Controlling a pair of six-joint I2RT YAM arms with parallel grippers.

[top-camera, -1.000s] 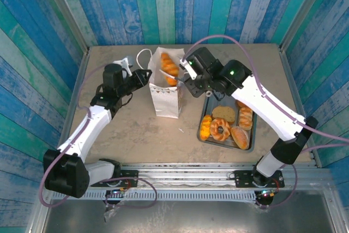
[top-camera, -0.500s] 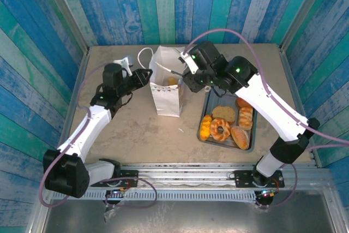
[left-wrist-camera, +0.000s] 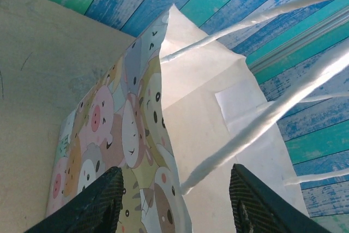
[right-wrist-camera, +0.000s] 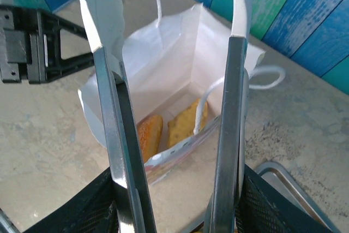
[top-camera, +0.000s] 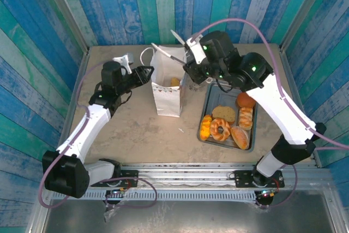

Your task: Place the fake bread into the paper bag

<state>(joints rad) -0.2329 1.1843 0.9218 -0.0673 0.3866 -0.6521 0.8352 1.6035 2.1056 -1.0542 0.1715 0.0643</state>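
Metal tongs (right-wrist-camera: 122,135) sit clenched in your right hand (top-camera: 191,58) over the paper bag (top-camera: 166,99) holding fake bread (right-wrist-camera: 150,135); your left hand (top-camera: 146,72) is released at its cord handle (left-wrist-camera: 245,135).

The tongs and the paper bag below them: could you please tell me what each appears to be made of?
The tongs look like polished metal: flat grey arms with mirror-like streaks, their tips seemingly wrapped in white. The paper bag looks like thin matt white paper, creased at its folds, with cord handles.
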